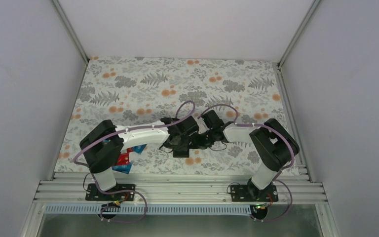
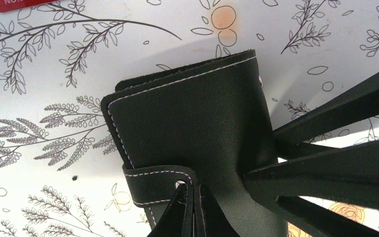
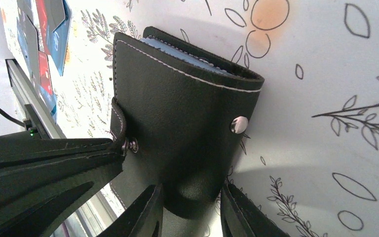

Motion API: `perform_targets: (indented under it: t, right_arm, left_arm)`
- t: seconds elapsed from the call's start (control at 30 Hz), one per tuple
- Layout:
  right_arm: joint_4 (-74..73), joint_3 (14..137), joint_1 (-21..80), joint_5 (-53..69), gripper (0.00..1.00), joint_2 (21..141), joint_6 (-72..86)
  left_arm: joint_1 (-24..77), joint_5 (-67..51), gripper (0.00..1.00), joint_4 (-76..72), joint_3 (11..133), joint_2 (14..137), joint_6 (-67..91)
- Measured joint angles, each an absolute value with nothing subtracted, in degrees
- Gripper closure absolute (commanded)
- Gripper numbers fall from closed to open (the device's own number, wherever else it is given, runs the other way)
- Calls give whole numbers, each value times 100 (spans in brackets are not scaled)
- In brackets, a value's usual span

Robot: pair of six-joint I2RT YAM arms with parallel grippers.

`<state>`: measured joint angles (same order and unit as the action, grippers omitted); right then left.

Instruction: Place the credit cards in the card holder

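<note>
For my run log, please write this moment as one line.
left hand: pinches strap | right hand: grips holder | holder: folded, strap unsnapped | cards: on mat

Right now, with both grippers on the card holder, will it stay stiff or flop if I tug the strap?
Probably floppy: the card holder looks like soft stitched leather and bulges between the fingers of the right gripper. The strap curls into the left gripper, so it should bend rather than lever. Its grainy surface likely resists slipping.

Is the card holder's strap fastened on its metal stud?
No: the metal stud on the card holder is bare, and the strap lies at the opposite edge.
</note>
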<state>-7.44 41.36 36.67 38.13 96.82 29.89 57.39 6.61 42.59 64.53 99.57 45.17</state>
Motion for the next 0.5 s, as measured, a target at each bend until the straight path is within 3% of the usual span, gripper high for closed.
perform_targets:
  t: [0.5]
  right_arm:
    - [-744, 4147, 3667, 3830, 68, 9703, 2941]
  left_arm:
    - [5739, 687, 98, 4296, 6547, 10060, 4475]
